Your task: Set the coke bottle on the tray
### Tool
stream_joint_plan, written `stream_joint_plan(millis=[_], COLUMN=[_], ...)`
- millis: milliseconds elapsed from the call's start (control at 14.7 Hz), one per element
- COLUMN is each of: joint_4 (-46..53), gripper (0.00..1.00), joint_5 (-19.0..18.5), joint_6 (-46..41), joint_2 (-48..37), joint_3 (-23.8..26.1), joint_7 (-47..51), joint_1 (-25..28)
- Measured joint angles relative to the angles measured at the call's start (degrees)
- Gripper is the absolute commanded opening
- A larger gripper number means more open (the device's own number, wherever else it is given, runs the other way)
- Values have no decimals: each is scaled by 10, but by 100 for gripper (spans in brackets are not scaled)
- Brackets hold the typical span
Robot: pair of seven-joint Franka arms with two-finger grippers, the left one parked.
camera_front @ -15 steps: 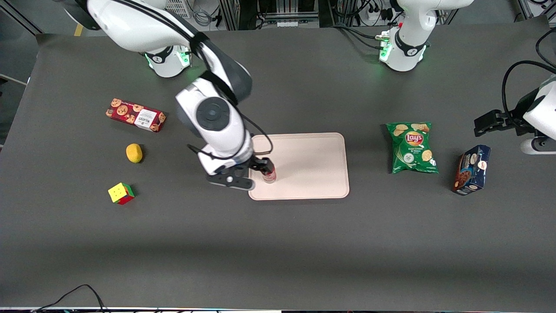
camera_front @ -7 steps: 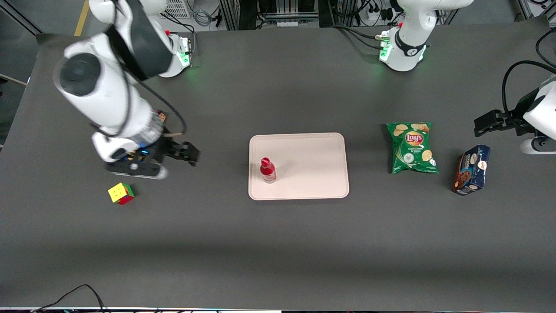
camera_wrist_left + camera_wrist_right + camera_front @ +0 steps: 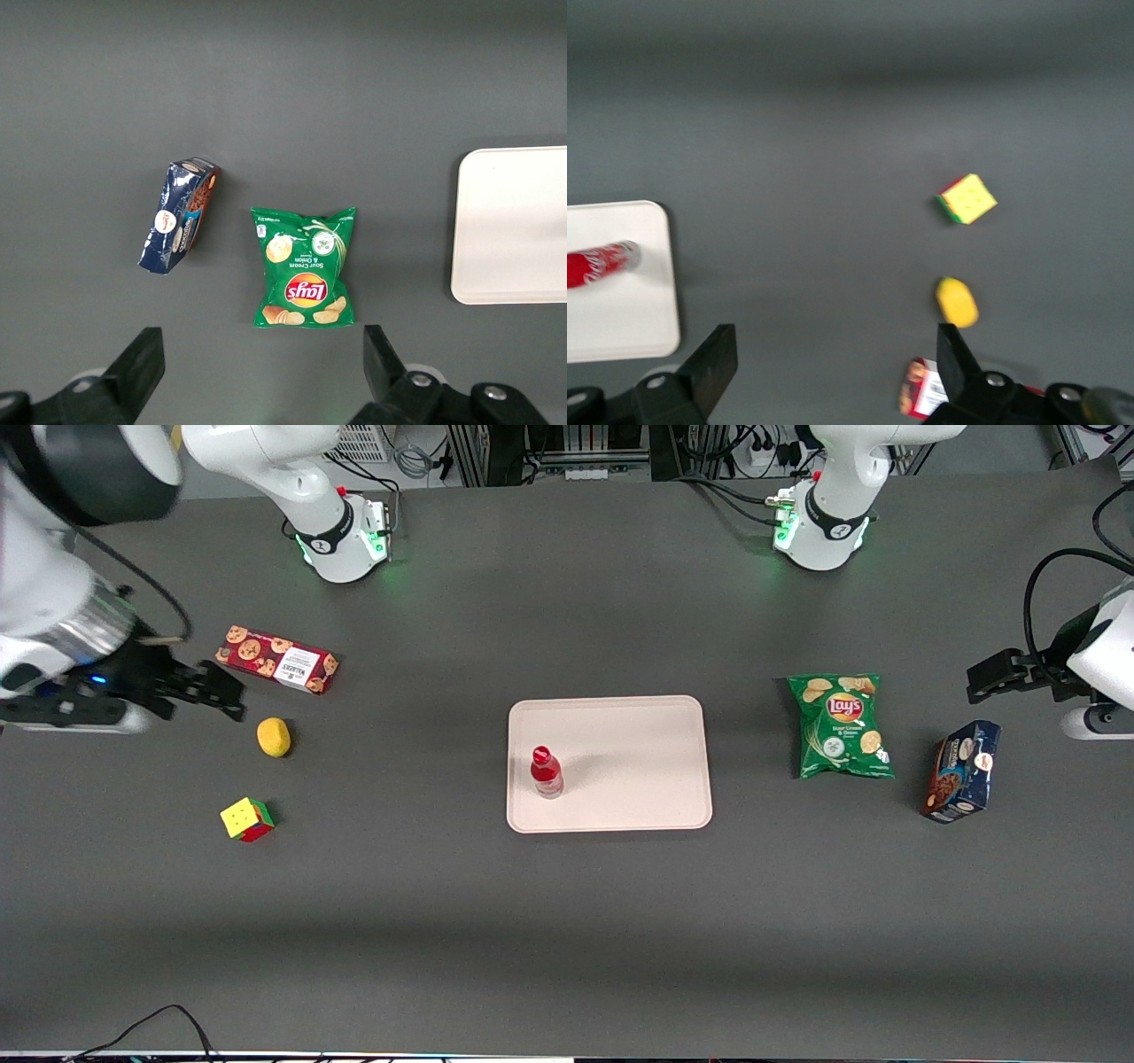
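The coke bottle [image 3: 547,772] stands upright on the beige-pink tray [image 3: 638,762], near the tray's edge toward the working arm, with nothing touching it. My gripper [image 3: 221,691] hangs open and empty well away from the tray, toward the working arm's end of the table, beside the red cookie box and high above the table. In the right wrist view the coke bottle [image 3: 598,264] shows on the tray [image 3: 620,319], and bare table lies between the open gripper [image 3: 837,363] fingers. One end of the tray [image 3: 514,221] shows in the left wrist view.
A red cookie box [image 3: 277,660], a yellow lemon [image 3: 274,737] and a coloured cube [image 3: 247,819] lie toward the working arm's end. A green chips bag [image 3: 839,724] and a dark blue box [image 3: 961,771] lie toward the parked arm's end.
My gripper let go of the coke bottle on the tray, then swung away toward the working arm's end of the table. The bottle stays standing where it was set.
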Motion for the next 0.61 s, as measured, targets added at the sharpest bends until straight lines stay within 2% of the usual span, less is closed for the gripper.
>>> stream_joint_plan(millis=[273,614], joint_4=[-8,-21], gripper=[100,100], joint_5=[1,2], joint_6=[-28,-26], joint_2=[-40,-36], joint_3=[-67,-71], joint_7=[-77,-85], joint_1=[-1,4])
